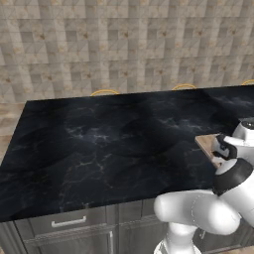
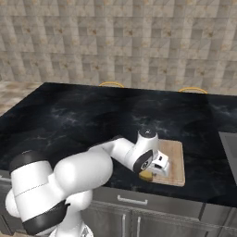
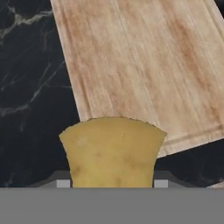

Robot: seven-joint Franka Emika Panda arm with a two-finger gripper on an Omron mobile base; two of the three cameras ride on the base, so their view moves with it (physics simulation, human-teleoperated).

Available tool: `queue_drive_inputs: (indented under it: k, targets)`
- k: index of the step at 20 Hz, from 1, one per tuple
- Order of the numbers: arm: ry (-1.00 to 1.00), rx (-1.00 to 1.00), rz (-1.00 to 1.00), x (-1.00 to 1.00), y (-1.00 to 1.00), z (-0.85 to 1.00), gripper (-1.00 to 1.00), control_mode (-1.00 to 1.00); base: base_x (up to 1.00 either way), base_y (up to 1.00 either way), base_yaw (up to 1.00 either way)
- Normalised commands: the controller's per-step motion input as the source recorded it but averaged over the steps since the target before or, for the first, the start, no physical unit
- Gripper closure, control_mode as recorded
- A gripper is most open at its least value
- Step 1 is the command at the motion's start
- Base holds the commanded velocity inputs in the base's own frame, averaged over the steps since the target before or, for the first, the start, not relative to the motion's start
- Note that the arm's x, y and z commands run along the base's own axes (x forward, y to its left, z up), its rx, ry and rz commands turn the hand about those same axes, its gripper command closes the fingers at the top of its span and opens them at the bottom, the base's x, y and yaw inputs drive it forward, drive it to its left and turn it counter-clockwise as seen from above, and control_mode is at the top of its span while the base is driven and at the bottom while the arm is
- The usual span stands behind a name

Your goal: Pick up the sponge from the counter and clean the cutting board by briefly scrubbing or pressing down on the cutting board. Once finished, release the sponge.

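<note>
Because the sponge [image 3: 113,151] must scrub the cutting board [image 3: 144,70], the gripper [image 2: 157,167] holds it clamped between its fingers, low above the board's near corner beside the counter [image 3: 30,87].

The large black marble-look counter [image 1: 99,144] is glossy, with faint pale veins under a soft sheen. The flat rectangular light tan cutting board [image 3: 144,65] is wood, matt, with streaky brown grain (a shallow groove runs along its edge). The small yellow sponge [image 3: 113,151] looks matt and slightly mottled, its edge a little ragged. The far wall of beige stone tiles [image 2: 120,41] looks rough and dull. The grey cabinet drawers [image 1: 69,228] are smooth, with a pale metal-look handle [image 1: 68,222].
</note>
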Motion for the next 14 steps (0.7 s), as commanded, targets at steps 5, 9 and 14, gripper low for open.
queue_drive_inputs:
  k: [5,9,14]
  targets:
    - [0.00,0.00,0.00,0.12,-0.20,-0.12,1.00,-1.00,0.00,0.00,0.00]
    - [0.00,0.04,0.00,0.36,-0.37,0.06,1.00,-1.00,0.00,0.00,0.00]
    - [0.00,0.02,0.00,0.56,-0.24,-0.01,1.00,-1.00,0.00,0.00,0.00]
